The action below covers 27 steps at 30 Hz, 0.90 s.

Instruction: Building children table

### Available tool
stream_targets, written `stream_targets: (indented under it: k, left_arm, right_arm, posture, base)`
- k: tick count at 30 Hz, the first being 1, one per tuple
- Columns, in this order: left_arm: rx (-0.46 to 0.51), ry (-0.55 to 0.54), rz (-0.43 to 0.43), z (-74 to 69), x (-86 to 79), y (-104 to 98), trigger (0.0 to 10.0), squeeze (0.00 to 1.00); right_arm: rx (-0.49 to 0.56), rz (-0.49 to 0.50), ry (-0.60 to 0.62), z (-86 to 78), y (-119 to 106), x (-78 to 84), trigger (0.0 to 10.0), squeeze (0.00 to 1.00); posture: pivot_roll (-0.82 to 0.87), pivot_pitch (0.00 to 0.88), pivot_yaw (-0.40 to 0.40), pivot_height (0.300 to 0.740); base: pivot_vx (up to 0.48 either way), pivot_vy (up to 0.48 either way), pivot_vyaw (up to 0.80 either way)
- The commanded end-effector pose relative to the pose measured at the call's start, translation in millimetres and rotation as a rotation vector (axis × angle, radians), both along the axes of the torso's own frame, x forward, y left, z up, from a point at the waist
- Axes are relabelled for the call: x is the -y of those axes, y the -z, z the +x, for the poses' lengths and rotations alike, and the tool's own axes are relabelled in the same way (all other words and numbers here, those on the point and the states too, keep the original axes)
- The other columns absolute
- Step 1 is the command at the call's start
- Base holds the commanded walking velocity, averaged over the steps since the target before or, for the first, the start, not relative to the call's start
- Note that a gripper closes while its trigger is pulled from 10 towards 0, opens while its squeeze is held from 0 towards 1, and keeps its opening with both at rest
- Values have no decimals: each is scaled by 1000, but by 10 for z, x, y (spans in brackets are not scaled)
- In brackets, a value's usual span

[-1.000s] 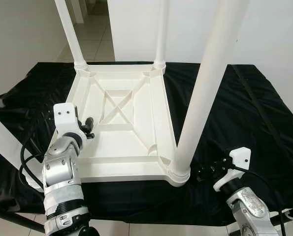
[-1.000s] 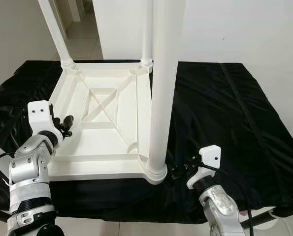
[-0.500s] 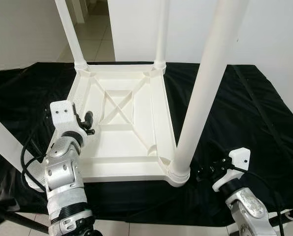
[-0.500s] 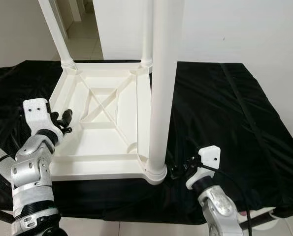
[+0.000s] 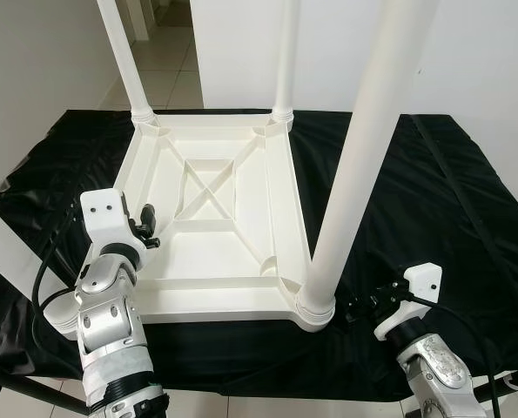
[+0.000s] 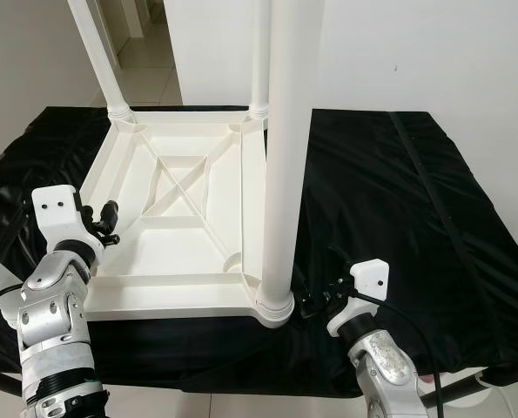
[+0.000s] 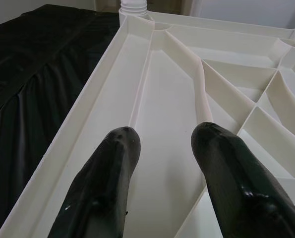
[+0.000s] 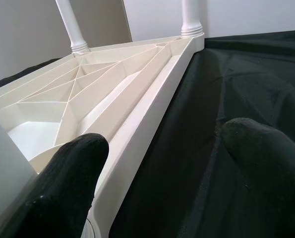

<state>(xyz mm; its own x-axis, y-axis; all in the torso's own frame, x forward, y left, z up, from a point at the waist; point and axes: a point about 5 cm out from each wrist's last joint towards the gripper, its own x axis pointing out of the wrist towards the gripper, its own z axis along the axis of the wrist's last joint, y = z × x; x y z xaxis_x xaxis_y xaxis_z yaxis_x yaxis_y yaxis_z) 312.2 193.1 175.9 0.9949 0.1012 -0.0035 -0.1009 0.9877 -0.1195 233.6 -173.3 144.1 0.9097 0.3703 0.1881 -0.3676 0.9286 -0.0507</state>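
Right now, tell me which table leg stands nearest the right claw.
The near-right leg, the big one in the foreground; its socket sits just beside the right claw.

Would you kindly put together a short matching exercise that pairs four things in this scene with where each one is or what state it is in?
Things:
1. left gripper
2. right gripper
3. table top
4. black cloth

Places or states:
A. draped across the work surface beneath everything
B. lying upside down with white legs pointing up
C. open, over the table top's left edge
D. open, beside the near right corner leg

Pairs: 1-C, 2-D, 3-B, 4-A
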Motion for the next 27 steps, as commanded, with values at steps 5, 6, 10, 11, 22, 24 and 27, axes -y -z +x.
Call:
stream_targets:
  k: [5,6,10,11,22,24,27]
  left_arm:
    - [-22,-263,-62,-6,121,19,10000,0]
    - [-16,-243,-56,-8,136,14,10000,0]
    - [37,-16,-25,-34,249,-21,10000,0]
    - [46,52,2,-49,278,-25,10000,0]
    - [151,473,90,-206,474,-92,10000,0]
    - [165,512,102,-229,495,-101,10000,0]
    - [177,803,134,-416,608,-79,10000,0]
  right_arm:
    - [-21,2,-31,-15,34,-85,10000,0]
    - [-21,2,-30,-16,34,-85,10000,0]
    - [-20,5,-31,-5,24,-92,10000,0]
    - [-19,5,-32,-1,22,-93,10000,0]
    - [-17,1,-48,23,15,-93,10000,0]
    - [-17,0,-49,23,16,-89,10000,0]
    - [-30,-18,-73,7,31,-61,10000,0]
  posture:
    - [-5,101,39,740]
    - [-5,101,39,740]
    - [-5,101,39,740]
    - [-1,101,25,740]
    - [7,100,19,740]
    - [7,100,19,740]
    - [10,101,19,740]
  base:
    - [0,0,0]
    - [0,0,0]
    - [0,0,0]
    - [0,0,0]
    - [0,0,0]
    - [0,0,0]
    - [0,0,0]
